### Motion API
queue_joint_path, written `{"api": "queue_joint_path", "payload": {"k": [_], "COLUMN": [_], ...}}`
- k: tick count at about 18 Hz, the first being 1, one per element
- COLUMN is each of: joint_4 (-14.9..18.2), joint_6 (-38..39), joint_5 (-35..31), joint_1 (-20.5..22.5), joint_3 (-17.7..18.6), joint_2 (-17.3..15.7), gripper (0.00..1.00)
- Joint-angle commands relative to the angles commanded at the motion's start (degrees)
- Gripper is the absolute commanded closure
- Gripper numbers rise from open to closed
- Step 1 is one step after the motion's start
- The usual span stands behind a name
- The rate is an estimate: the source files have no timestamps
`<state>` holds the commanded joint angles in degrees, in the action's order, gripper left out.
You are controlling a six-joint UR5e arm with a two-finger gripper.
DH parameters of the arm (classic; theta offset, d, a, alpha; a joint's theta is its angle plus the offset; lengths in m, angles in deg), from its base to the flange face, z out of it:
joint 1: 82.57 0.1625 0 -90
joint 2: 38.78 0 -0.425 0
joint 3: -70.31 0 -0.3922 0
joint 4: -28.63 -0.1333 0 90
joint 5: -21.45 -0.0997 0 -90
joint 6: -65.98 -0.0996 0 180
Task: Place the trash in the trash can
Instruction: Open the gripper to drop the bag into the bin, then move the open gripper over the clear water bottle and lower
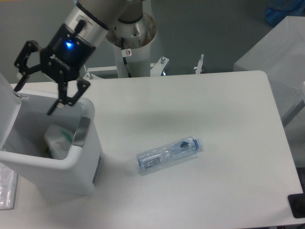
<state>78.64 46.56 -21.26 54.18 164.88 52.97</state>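
Trash: one pouch (60,138) in bin (86,164); one bottle (169,154) on table (190,105); tool (34,99) open.

One trash can (81,164) stands at the table's (190,105) left end. One pouch (58,139) lies inside the trash can, with what may be a further scrap beside it, too dim to count. One bottle (167,153) lies right of the trash can. One gripper (32,99) hangs above the trash can, jaws spread.
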Motion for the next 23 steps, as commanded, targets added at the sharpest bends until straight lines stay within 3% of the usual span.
{"api": "queue_joint_path", "payload": {"k": [4, 7, 13, 19, 23], "joint_4": [0.1, 0.3, 0.4, 1.8, 2.9], "joint_6": [-4.8, -10.2, -18.4, -26.9, -29.6], "joint_5": [-1.2, -6.3, -17.0, -19.1, -27.7], "joint_1": [5.0, 8.4, 8.9, 8.9, 8.2], "joint_3": [-0.5, -1.8, -3.3, -2.9, -0.5], "joint_2": [0.6, 2.9, 9.6, 11.2, 13.9], "gripper": [0.00, 0.00, 0.00, 0.00, 0.00]}}
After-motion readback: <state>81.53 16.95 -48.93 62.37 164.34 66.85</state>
